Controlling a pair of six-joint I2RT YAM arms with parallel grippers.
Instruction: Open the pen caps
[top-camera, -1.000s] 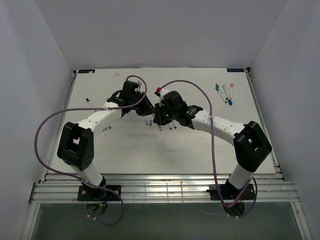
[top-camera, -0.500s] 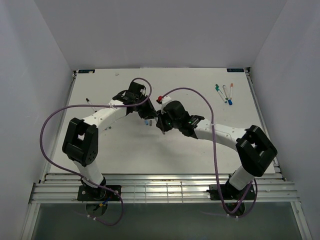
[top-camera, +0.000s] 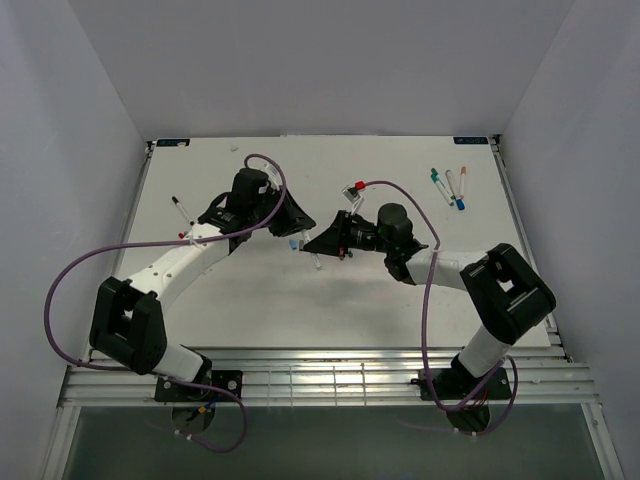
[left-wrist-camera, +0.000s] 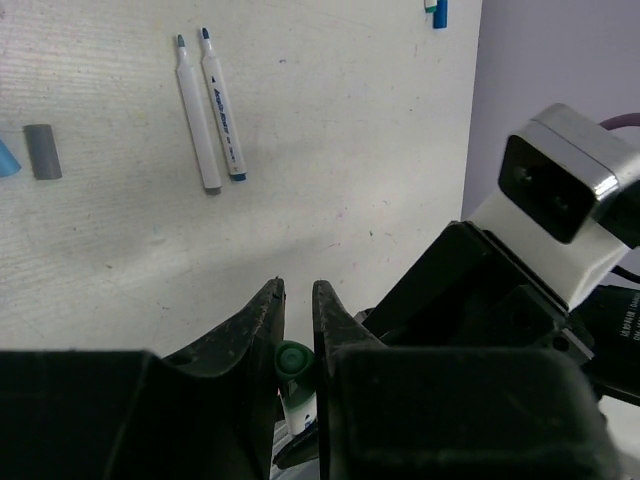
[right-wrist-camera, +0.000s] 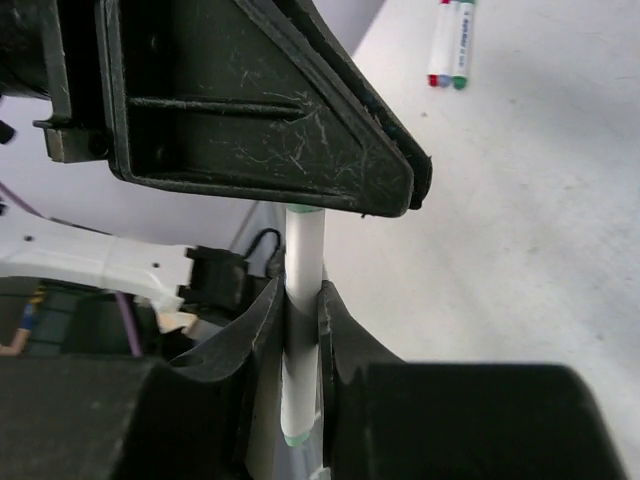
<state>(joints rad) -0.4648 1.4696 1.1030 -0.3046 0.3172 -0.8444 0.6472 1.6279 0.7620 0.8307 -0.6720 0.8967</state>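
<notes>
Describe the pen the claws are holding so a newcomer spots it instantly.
On the white table, look at the middle, where the right claw and left claw meet. The green-capped pen is held in the air between them, right on its white barrel, left on its green end. The other pens lie flat, like the three pens at the far right.

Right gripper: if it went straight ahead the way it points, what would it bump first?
Probably the left gripper, just ahead, pinching the green cap of the pen the right gripper holds.
</notes>
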